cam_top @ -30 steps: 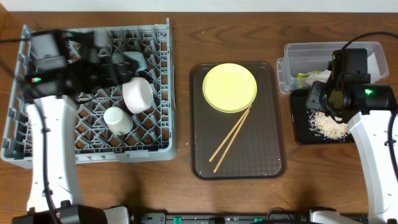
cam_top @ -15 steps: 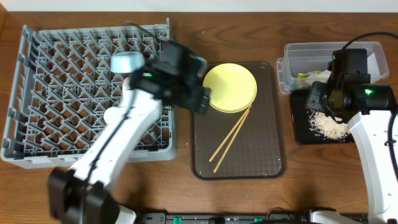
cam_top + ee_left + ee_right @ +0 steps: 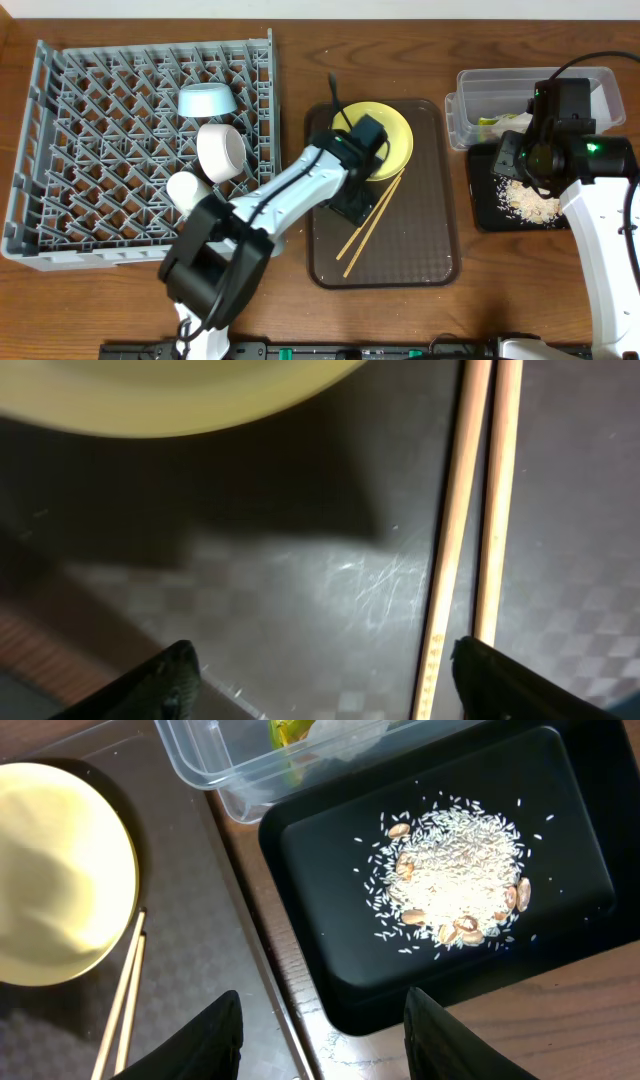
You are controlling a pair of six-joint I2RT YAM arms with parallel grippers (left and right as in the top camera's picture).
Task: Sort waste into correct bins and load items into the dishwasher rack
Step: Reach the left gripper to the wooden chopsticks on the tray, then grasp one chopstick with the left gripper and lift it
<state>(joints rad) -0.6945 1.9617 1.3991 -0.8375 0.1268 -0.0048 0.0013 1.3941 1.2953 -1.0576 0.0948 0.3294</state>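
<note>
Overhead: rack [image 3: 90,150], left, holds blue bowl [image 3: 207,99], white bowl [image 3: 221,151] and cup [image 3: 185,190]. The left tool [image 3: 352,205] hangs over the brown tray [image 3: 420,240] at the plate's [image 3: 395,135] near rim, beside the chopsticks [image 3: 365,235]. Left wrist: fingers [image 3: 160,680] spread, nothing between; chopsticks just beside the right one. Right wrist: right tool [image 3: 320,1030] spread, empty, above black tray [image 3: 560,810] holding rice [image 3: 455,885]; tub [image 3: 230,770] with packet [image 3: 285,730] just far of it.

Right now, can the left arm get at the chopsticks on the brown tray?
Probably yes: the left gripper hangs open just above the brown tray, and the chopsticks lie uncovered close by one jaw.
</note>
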